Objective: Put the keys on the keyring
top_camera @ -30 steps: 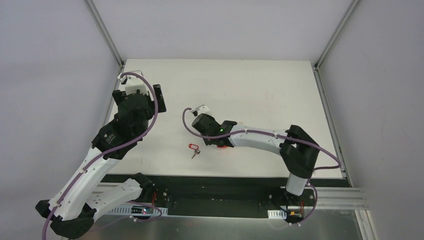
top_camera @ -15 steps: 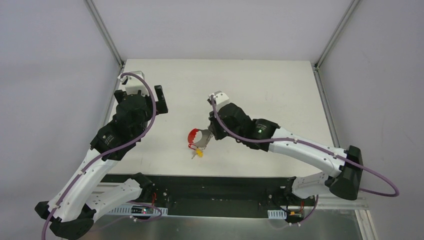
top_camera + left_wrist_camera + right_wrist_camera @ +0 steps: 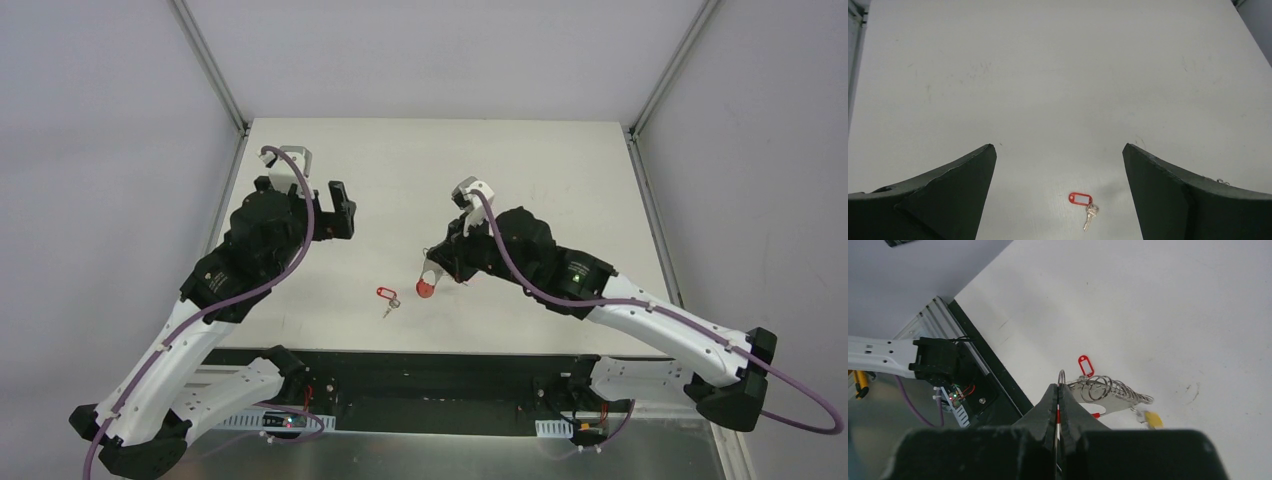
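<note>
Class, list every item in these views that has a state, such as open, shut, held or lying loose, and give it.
left gripper: open, empty, above the white table
right gripper: shut on the silvery coiled-wire keyring
silvery coiled-wire keyring: held, hanging from the right gripper
yellow plastic tag: hanging from that keyring
small silvery key with red plastic tag: lying loose on the table, not on the keyring

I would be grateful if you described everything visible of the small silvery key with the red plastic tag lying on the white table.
The small silvery metal key is attached to a red, rounded oblong plastic tag with a pale label window. Both lie flat on the white table, near its front edge, the tag farther back and the key pointing forward. Only the table touches them.
</note>
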You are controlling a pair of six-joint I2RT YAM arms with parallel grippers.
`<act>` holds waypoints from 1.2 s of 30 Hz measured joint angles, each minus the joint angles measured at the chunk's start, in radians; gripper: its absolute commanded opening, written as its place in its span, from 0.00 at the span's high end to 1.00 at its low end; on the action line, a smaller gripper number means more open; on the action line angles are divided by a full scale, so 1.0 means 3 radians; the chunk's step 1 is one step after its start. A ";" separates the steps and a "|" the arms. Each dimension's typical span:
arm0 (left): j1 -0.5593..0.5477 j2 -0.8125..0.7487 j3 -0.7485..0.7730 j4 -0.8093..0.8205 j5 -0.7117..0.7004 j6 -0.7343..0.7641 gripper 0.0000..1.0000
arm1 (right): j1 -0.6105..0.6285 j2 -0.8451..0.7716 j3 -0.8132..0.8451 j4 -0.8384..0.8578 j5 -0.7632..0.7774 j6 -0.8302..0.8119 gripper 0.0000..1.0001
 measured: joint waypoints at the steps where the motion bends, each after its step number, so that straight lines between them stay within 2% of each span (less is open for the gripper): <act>1: 0.0000 -0.0003 -0.0013 0.0009 0.0089 0.0000 0.00 | -0.0006 -0.0046 -0.0006 0.0023 -0.0037 -0.0009 1.00; 7: 0.0000 -0.0006 -0.0025 0.0085 0.0726 0.0001 0.00 | -0.0024 -0.0223 -0.0028 0.0172 -0.0298 -0.0050 1.00; 15: 0.0000 -0.0031 -0.0107 0.0329 0.1849 -0.0009 0.00 | -0.0071 -0.0235 -0.0027 0.0240 -0.0713 -0.0051 1.00; 23: 0.0000 -0.0018 -0.0116 0.0523 0.2820 -0.0069 0.12 | -0.0169 -0.0254 0.0010 0.0240 -0.0992 0.0005 1.00; 30: 0.0000 -0.0001 -0.0116 0.0637 0.3311 -0.0128 0.31 | -0.0186 -0.0421 0.0034 0.0319 -0.1068 0.0010 1.00; 36: 0.0000 0.0025 -0.0116 0.0802 0.3625 -0.0247 0.38 | -0.0186 -0.0510 0.0047 0.0444 -0.1213 0.0047 1.00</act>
